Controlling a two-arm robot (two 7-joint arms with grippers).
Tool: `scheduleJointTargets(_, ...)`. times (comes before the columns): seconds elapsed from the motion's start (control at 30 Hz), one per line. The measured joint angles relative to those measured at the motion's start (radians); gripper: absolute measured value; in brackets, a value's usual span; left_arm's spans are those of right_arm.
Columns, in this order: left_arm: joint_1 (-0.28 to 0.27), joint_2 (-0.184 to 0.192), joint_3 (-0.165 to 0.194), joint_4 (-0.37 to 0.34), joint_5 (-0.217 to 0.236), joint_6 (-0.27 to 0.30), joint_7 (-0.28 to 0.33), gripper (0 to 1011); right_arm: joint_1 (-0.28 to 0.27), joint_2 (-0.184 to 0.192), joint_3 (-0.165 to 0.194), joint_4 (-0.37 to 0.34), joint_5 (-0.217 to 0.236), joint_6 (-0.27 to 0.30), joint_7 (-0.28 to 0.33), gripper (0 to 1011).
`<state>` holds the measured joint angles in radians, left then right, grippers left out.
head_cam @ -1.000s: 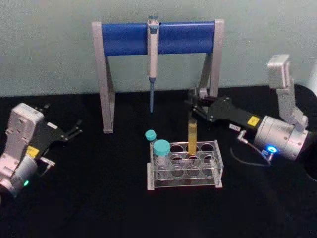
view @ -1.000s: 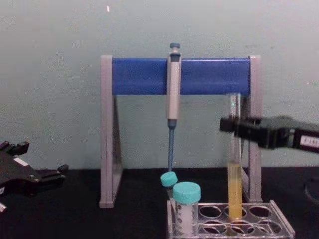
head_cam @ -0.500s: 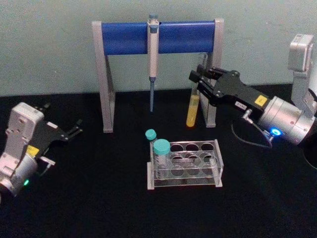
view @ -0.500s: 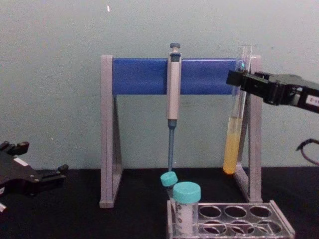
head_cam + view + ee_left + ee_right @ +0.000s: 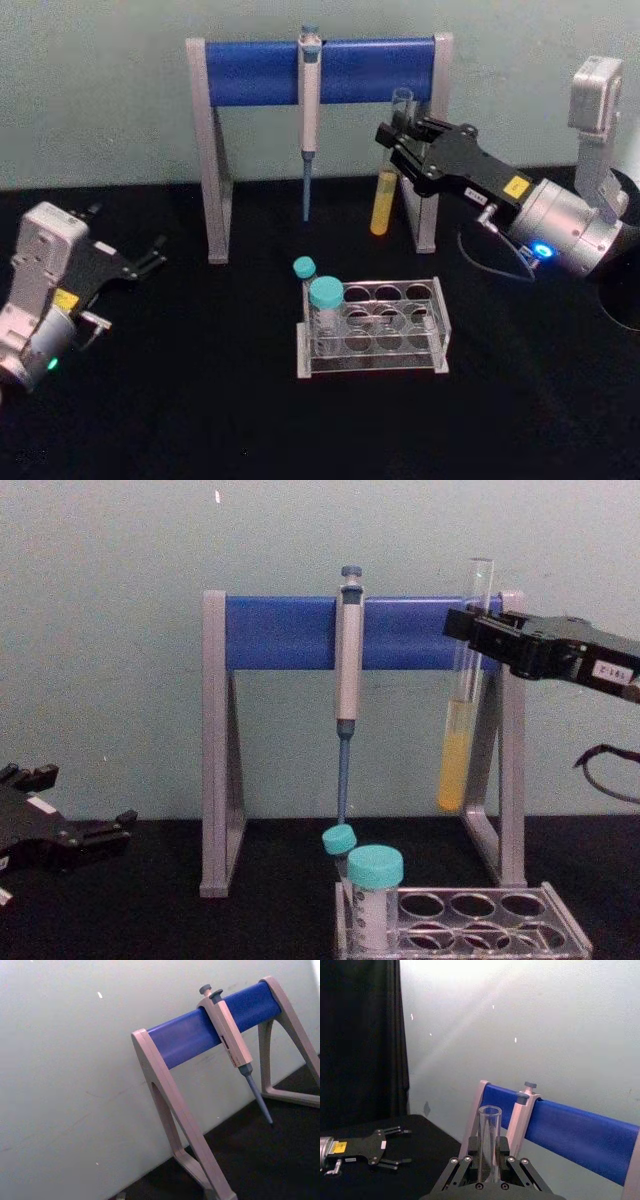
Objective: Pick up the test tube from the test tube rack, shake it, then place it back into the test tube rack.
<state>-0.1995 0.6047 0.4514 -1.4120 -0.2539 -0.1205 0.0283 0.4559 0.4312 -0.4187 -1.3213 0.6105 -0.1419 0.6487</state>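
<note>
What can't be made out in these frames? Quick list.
Right wrist view: test tube lower part and its liquid, hidden behind the right gripper shut on it.
Chest view: test tube rack front, cut off by the bottom edge.
Chest view: rear vial body, hidden behind the front vial.

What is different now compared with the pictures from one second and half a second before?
The right gripper, shut on the test tube, lifted it out of the test tube rack up to the stand's blue bar; it now hangs tilted, bottom toward the robot's left. The left gripper, parked at the left, the rack, teal-capped vials and pipette stayed put.
</note>
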Motion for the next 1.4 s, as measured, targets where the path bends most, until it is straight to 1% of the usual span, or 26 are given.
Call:
scheduleJointTargets(0.23,0.0,0.0,0.0,0.0,0.0,0.0,0.0,1001,0.004,-0.006,0.001,0.002,-0.001,0.0,0.008,232)
scheduleJointTargets(0.33,0.0,0.0,0.0,0.0,0.0,0.0,0.0,1001,0.004,-0.005,0.0,0.0,0.003,0.002,0.02,232)
scheduleJointTargets(0.43,0.0,0.0,0.0,0.0,0.0,0.0,0.0,1002,0.003,0.0,-0.001,-0.004,0.012,0.004,0.039,232)
scheduleJointTargets(0.5,0.0,0.0,0.0,0.0,0.0,0.0,0.0,1001,0.0,0.01,-0.003,-0.01,0.028,0.008,0.064,232)
scheduleJointTargets(0.63,0.0,0.0,0.0,0.0,0.0,0.0,0.0,1001,-0.003,0.019,-0.005,-0.015,0.042,0.012,0.083,232)
scheduleJointTargets(0.7,0.0,0.0,0.0,0.0,0.0,0.0,0.0,1001,-0.012,0.037,-0.007,-0.027,0.061,0.021,0.106,232)
scheduleJointTargets(0.77,0.0,0.0,0.0,0.0,0.0,0.0,0.0,1001,-0.018,0.049,-0.008,-0.035,0.069,0.027,0.118,232)
scheduleJointTargets(0.8,0.0,0.0,0.0,0.0,0.0,0.0,0.0,1001,-0.024,0.063,-0.008,-0.044,0.078,0.034,0.128,232)
scheduleJointTargets(0.9,0.0,0.0,0.0,0.0,0.0,0.0,0.0,1001,-0.036,0.085,-0.009,-0.059,0.088,0.042,0.137,232)
scheduleJointTargets(0.93,0.0,0.0,0.0,0.0,0.0,0.0,0.0,1001,-0.046,0.104,-0.008,-0.07,0.094,0.046,0.142,232)
scheduleJointTargets(1.0,0.0,0.0,0.0,0.0,0.0,0.0,0.0,1001,-0.054,0.118,-0.007,-0.079,0.098,0.048,0.144,232)
scheduleJointTargets(1.03,0.0,0.0,0.0,0.0,0.0,0.0,0.0,1001,-0.063,0.134,-0.004,-0.09,0.099,0.049,0.142,232)
scheduleJointTargets(1.13,0.0,0.0,0.0,0.0,0.0,0.0,0.0,1001,-0.074,0.151,0.001,-0.105,0.096,0.047,0.13,232)
scheduleJointTargets(1.17,0.0,0.0,0.0,0.0,0.0,0.0,0.0,1001,-0.081,0.164,0.005,-0.116,0.081,0.037,0.11,232)
scheduleJointTargets(1.23,0.0,0.0,0.0,0.0,0.0,0.0,0.0,1001,-0.083,0.166,0.007,-0.119,0.073,0.033,0.1,232)
scheduleJointTargets(1.33,0.0,0.0,0.0,0.0,0.0,0.0,0.0,1001,-0.085,0.167,0.013,-0.124,0.034,0.012,0.059,232)
scheduleJointTargets(1.4,0.0,0.0,0.0,0.0,0.0,0.0,0.0,1001,-0.082,0.162,0.014,-0.122,0.02,0.006,0.045,232)
